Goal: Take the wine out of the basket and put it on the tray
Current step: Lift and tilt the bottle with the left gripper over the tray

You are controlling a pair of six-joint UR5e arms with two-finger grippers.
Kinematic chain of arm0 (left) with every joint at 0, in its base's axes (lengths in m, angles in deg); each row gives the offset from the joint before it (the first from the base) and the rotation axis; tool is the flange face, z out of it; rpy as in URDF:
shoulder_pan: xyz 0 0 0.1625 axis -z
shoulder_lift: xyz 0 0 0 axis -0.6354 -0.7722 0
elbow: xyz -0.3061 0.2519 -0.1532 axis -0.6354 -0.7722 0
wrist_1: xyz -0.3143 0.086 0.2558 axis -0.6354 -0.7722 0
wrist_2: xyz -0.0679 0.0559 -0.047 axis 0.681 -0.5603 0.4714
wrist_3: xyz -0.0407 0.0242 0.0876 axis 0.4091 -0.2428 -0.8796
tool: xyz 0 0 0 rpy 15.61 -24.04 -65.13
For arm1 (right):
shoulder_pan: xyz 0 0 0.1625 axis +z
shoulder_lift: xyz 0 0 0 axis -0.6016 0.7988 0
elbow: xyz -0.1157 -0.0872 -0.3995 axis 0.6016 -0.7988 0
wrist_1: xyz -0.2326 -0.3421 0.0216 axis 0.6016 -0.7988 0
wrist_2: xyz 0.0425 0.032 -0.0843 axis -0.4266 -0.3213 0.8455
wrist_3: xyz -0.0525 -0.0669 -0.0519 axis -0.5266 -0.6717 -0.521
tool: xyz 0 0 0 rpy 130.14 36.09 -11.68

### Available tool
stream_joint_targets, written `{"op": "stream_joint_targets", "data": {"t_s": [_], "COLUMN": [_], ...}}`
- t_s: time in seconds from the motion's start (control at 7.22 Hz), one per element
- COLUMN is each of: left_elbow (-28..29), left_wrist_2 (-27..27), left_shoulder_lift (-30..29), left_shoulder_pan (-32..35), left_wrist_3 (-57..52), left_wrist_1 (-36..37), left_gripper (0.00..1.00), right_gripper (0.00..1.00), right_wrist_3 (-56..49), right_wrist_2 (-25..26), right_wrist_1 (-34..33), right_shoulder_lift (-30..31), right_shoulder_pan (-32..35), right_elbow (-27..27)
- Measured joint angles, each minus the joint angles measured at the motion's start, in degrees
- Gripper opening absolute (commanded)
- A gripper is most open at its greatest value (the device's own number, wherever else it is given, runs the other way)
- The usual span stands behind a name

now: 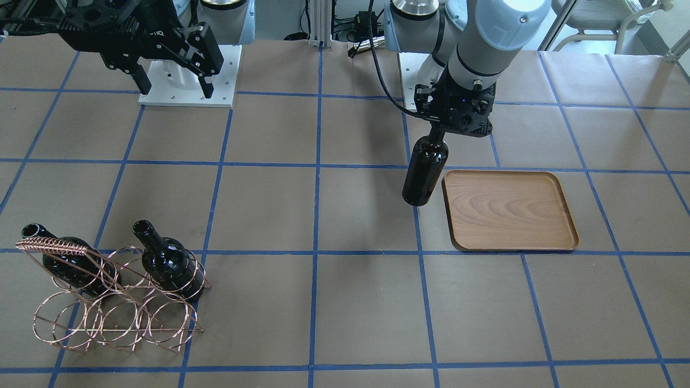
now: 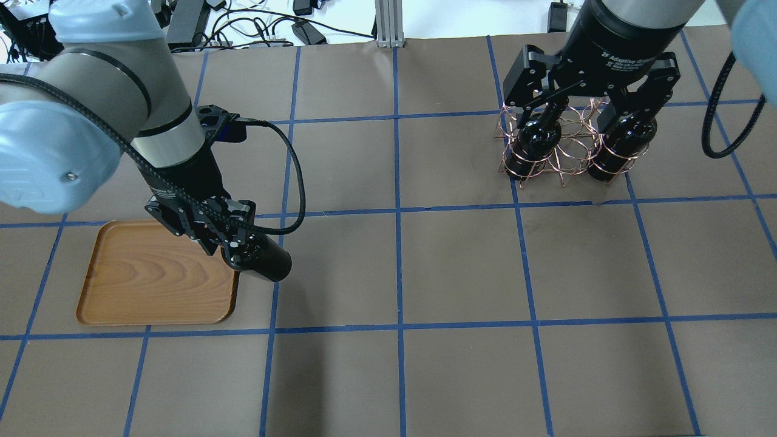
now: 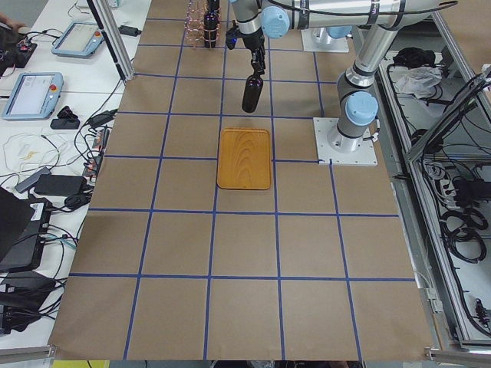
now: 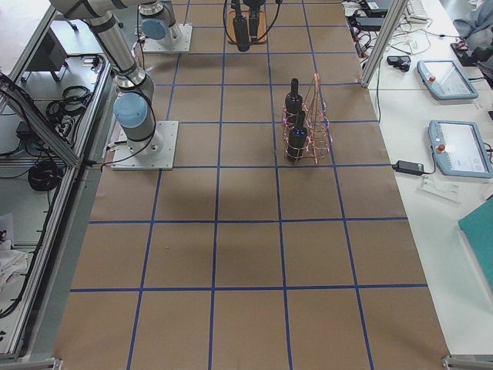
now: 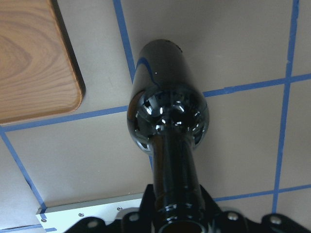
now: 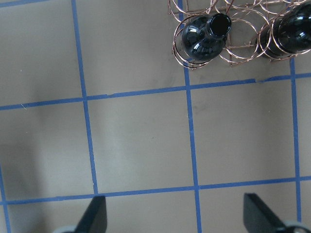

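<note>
brown table point(image 1: 345, 215): left tool point(image 1: 437, 131) clamped on neck of wine point(image 1: 425, 172) hanging below it beside tray point(image 1: 509, 210); right tool point(image 1: 176, 87) apart

We look down on the table point(image 1: 366, 302) from the operators' side and from the opposite side; both views share the tray point(image 1: 509, 210) and basket point(image 1: 59, 247). Two distant end cameras look along it. Wrist cameras sit close, the left seemingly sighting along the wine point(image 5: 167, 111).

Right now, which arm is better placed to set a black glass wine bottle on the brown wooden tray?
Left. The left gripper holds a black glass wine bottle by its neck, hanging just beside the brown wooden tray. The right gripper is open, empty, far across the table.
</note>
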Motion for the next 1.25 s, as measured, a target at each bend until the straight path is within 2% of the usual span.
{"op": "stream_joint_targets", "data": {"t_s": [0.28,0.83,1.25], "left_elbow": [1.2,3.8,4.6], "left_wrist_2": [-3.0,-9.5,-11.1], "left_shoulder_lift": [-0.7,-2.0,-6.5], "left_shoulder_pan": [-6.4,-18.0,-21.3], "left_wrist_3": [-8.6,-26.2,-31.9], "left_wrist_1": [-1.4,-1.8,2.5], "left_gripper": [0.00,0.00,0.00], "right_gripper": [1.00,1.00,1.00], "right_wrist_3": [-0.2,-0.9,-0.9], "right_wrist_2": [0.1,2.5,3.0], "right_wrist_1": [-2.2,-1.5,-1.4], "right_shoulder_lift": [0.0,0.1,0.0], "right_shoulder_pan": [0.0,0.1,0.3], "right_elbow": [0.3,0.4,0.5]}}
